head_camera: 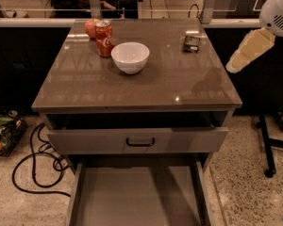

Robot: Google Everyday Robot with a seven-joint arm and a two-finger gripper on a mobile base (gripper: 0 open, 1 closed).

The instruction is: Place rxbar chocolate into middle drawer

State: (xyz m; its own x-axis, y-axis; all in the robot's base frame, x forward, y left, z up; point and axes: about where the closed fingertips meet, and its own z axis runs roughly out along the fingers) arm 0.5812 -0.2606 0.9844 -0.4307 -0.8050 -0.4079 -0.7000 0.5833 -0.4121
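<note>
Brown countertop (pixel 179 86) on grey cabinet, dark room behind. rxbar chocolate (pixel 191 43) flat on far right part of top, near back edge. gripper (pixel 237 63) in air just off counter's right edge, right of bar and nearer camera, apart from it, holding nothing visible; open/closed: can't tell. middle drawer (pixel 137 199) pulled out at bottom, below handled drawer front (pixel 140 141). White bowl (pixel 130 57) and red soda can (pixel 104 38) on left.

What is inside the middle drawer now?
The middle drawer shows only bare grey floor; its rear is hidden under the drawer above. The rxbar chocolate lies on the countertop; the gripper hangs beyond its right edge.
</note>
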